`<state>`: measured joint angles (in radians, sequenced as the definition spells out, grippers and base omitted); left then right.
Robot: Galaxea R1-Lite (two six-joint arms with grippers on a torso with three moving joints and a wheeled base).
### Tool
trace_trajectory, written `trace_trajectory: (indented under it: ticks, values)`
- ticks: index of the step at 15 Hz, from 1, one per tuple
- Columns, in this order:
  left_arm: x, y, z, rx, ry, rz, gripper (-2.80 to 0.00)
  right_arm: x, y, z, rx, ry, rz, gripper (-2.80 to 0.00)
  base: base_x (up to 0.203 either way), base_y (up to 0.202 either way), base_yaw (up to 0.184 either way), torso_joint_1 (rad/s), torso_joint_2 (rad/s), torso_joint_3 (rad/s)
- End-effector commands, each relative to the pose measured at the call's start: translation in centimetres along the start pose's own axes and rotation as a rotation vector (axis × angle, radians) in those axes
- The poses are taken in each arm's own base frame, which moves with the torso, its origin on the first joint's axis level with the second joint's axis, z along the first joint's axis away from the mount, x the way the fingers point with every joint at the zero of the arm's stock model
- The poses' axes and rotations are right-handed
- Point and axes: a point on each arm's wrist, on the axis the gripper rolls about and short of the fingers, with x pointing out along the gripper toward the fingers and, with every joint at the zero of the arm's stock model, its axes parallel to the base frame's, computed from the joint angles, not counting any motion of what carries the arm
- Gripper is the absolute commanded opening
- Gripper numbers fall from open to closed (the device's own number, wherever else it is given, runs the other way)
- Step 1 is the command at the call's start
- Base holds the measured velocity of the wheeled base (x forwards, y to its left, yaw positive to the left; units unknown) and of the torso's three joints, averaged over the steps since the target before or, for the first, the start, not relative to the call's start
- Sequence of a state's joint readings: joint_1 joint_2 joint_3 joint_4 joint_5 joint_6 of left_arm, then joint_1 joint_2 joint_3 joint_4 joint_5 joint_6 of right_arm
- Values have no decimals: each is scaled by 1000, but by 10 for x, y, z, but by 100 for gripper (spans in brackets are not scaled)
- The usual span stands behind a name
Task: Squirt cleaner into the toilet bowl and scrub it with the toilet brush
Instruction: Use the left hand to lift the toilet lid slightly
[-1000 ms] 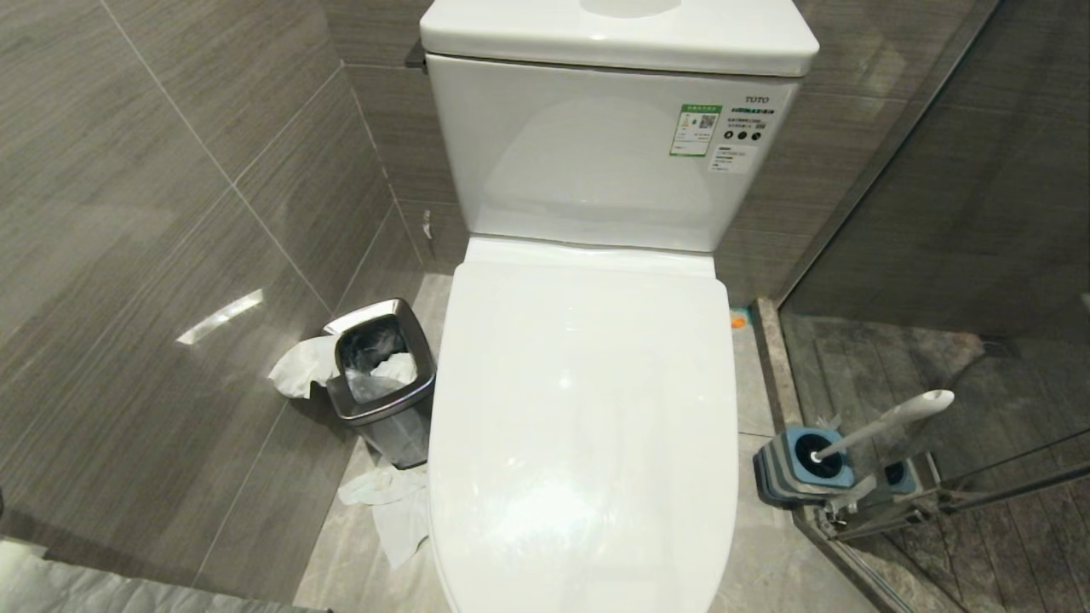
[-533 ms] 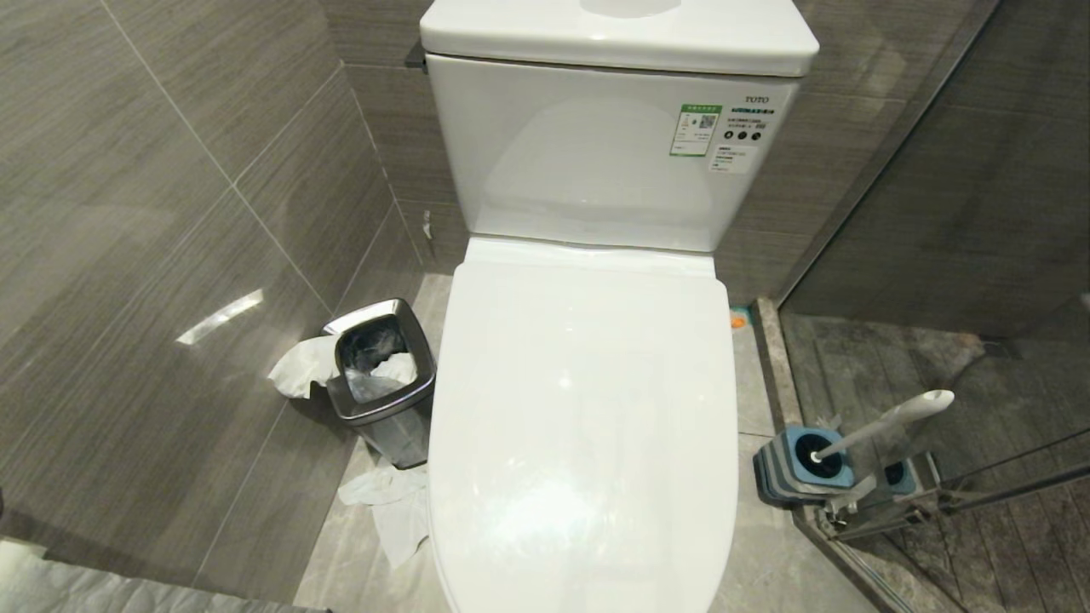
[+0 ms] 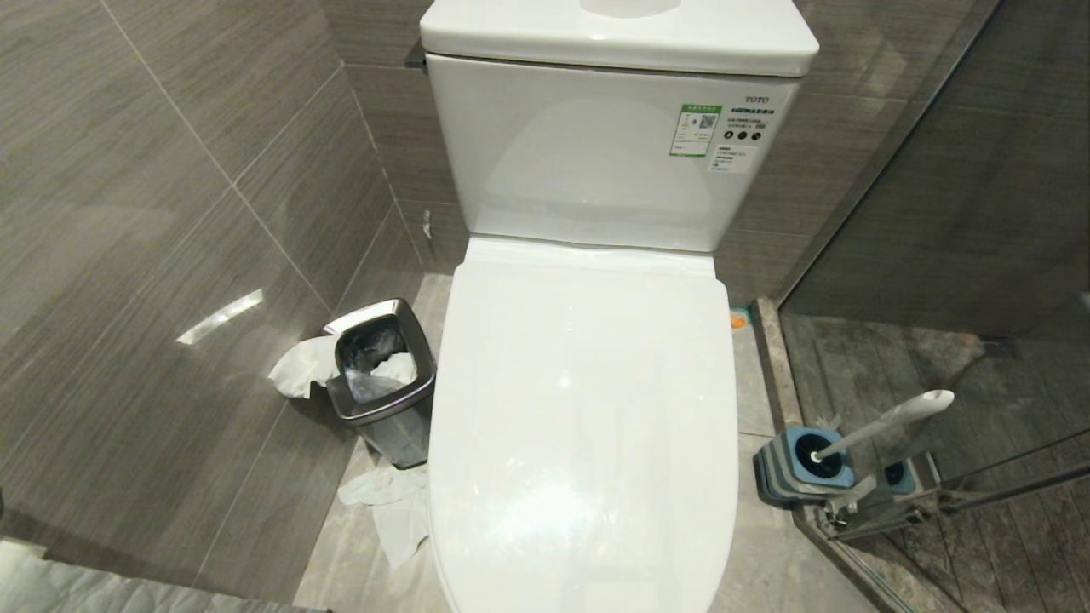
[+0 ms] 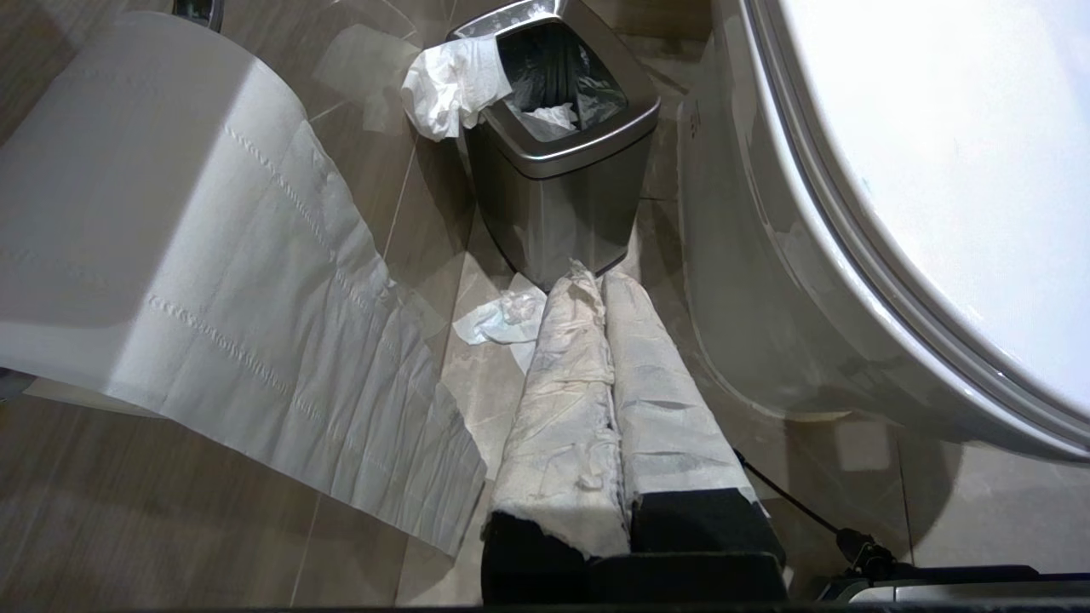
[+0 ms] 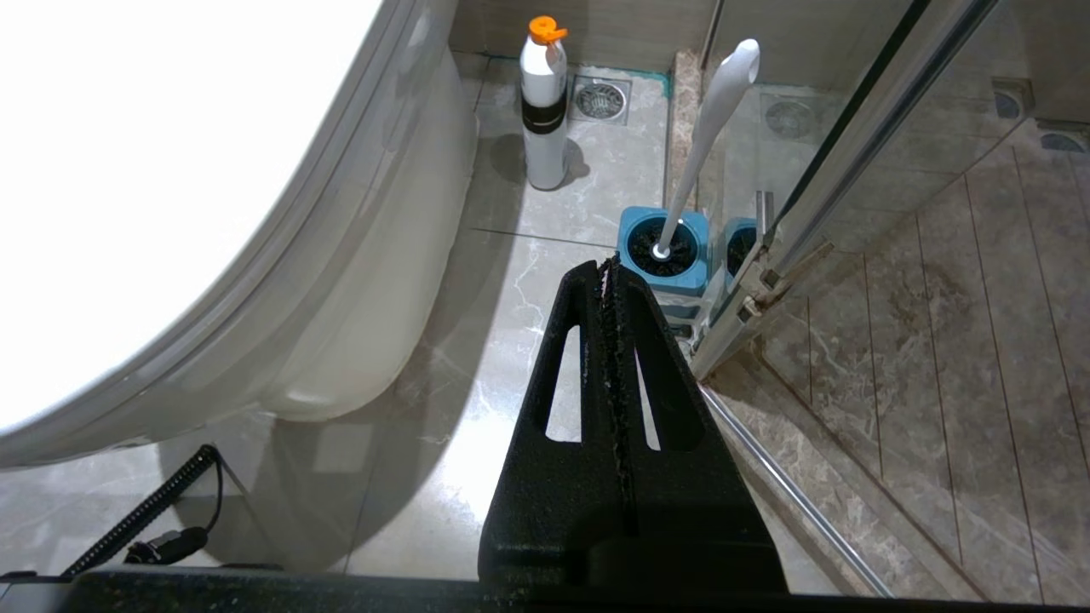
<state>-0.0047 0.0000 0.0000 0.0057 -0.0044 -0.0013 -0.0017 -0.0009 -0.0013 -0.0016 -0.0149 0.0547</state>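
Note:
The white toilet bowl [image 3: 583,426] stands in the middle with its lid down, so the basin is hidden. Its outer wall shows beside my left gripper [image 4: 596,277], whose fingers are wrapped in white paper and pressed together, shut on nothing, well above the floor. The toilet brush [image 3: 886,421] leans in its blue-and-grey holder [image 3: 805,464] on the floor to the toilet's right. My right gripper [image 5: 606,266] is shut and empty, its tips well back from the holder [image 5: 664,247] and the brush handle [image 5: 707,136]. The cleaner is in my right wrist view. Neither arm shows in the head view.
A steel bin [image 3: 379,375] with tissue hanging out stands left of the toilet, with crumpled tissue [image 3: 392,502] on the floor before it. A toilet-paper strip [image 4: 255,298] hangs at the left. A white bottle with an orange cap [image 5: 543,111] stands by the floor drain. A glass shower door [image 5: 851,153] closes the right.

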Motion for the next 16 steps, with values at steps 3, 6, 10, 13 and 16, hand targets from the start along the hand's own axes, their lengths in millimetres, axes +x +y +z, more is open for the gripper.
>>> trace_trajectory:
  ticks: [3,6,10,13,16]
  values:
    - [0,0,0,1,3,1,-280,0,0,0,1,1,0,-280,0,0,0,0,0,0]
    - [0,0,-1,53,9,-7,-280,0,0,0,1,1,0,-280,0,0,0,0,0,0]
    - [0,0,-1,95,8,-14,-280,0,0,0,1,2,0,-280,0,0,0,0,0,0]
    - [0,0,0,18,3,-2,-280,0,0,0,1,2,0,-280,0,0,0,0,0,0]
    - [0,0,0,21,3,-3,-280,0,0,0,1,1,0,-280,0,0,0,0,0,0]
